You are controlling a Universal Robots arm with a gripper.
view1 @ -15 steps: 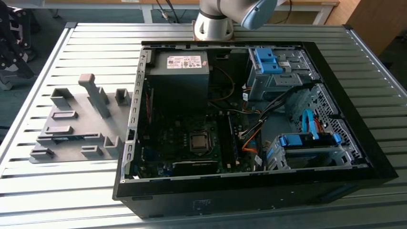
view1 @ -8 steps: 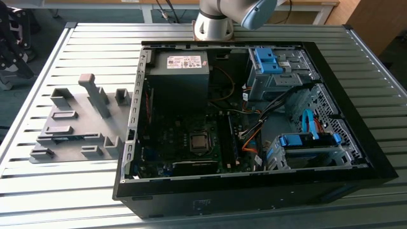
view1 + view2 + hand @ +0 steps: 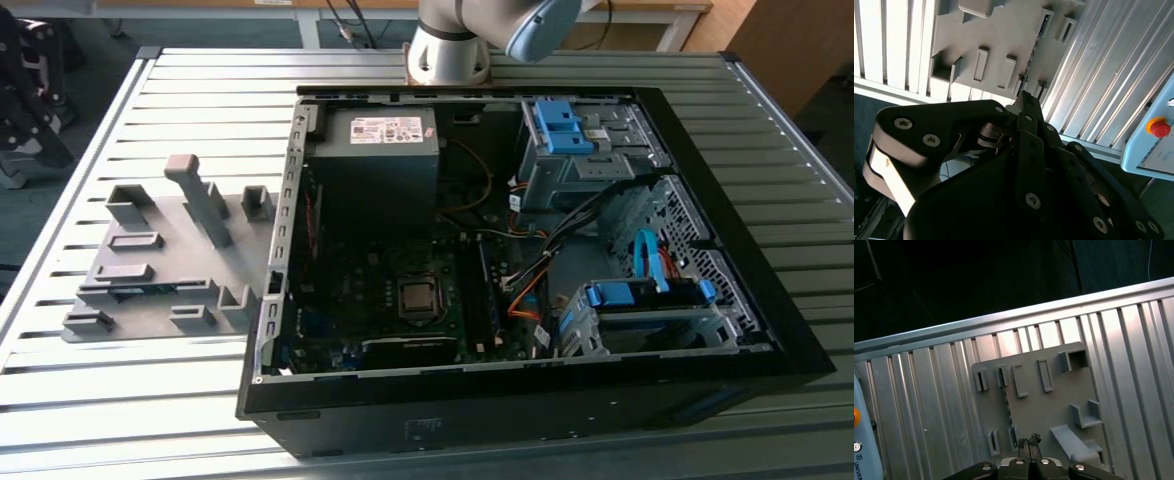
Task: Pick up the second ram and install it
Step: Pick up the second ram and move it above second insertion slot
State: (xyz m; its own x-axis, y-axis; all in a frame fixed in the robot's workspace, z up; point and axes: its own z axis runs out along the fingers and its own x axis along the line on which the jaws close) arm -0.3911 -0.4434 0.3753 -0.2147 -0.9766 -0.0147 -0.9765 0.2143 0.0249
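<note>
A slatted metal counter (image 3: 200, 90) carries an open computer case (image 3: 534, 385), which takes up the middle and the exterior view's right. A grey fixture plate (image 3: 160, 265) lies beside it at the exterior view's left.

Inside the case, a power supply (image 3: 380, 130) sits in the upper left corner. Below it the motherboard (image 3: 374, 290) lies flat, with a square processor socket (image 3: 418, 297) near its middle. Two drive cages with blue brackets stand along the right side, one at the upper right (image 3: 567, 130) and one at the lower right (image 3: 647, 295). Loose cables (image 3: 534, 265) run between them and the board.

The fixture plate holds raised grey blocks and a tall post (image 3: 200, 195). The second ram (image 3: 144, 290) rests there, standing on edge in its slotted holders near the lower left of the plate. In both wrist views it shows as a thin strip seen edge-on (image 3: 1009, 415) (image 3: 1031, 55), seated between small grey holders.

The gripper (image 3: 1027, 444) (image 3: 1023, 96) hangs above the plate, clenched, with its fingertips drawn together and nothing between them. Its tips line up close to one end of the strip but stay apart from it. In the second wrist view a pale box with a red button (image 3: 1159, 127) stands off the counter's edge.
</note>
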